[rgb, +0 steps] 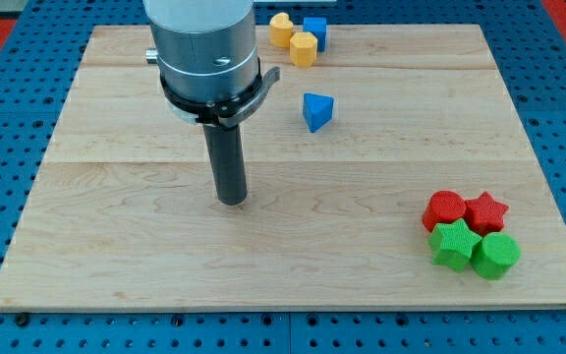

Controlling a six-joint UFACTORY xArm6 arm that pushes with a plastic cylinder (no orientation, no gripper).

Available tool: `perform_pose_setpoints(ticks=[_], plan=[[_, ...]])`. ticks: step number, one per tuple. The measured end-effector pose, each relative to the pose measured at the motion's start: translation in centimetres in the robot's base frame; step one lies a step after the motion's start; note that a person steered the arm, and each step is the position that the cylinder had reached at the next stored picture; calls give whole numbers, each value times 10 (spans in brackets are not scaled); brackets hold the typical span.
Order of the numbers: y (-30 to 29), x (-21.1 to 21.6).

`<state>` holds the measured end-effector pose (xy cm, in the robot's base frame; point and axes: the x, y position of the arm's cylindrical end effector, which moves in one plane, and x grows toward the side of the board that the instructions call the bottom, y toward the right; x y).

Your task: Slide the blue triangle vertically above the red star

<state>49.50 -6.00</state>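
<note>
The blue triangle [316, 110] lies on the wooden board toward the view's top, right of centre. The red star [486, 210] lies near the view's bottom right, in a tight cluster of blocks. My tip [232, 201] rests on the board at the middle, left of and below the blue triangle, well apart from it and far to the left of the red star.
A red round block [446, 209] touches the red star's left. A green star [453, 244] and a green round block [496, 255] sit just below them. Two yellow blocks [282, 29] [304, 47] and a blue cube [314, 30] sit at the top edge. The board [116, 246] ends on all sides.
</note>
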Motion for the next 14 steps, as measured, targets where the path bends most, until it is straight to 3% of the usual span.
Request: perform_pose_setpoints(ticks=[4, 6, 8, 9, 10, 12, 13, 14], plan=[[53, -4], [52, -15], [53, -105], [72, -119], [136, -141], [151, -159], [204, -201], [270, -212]])
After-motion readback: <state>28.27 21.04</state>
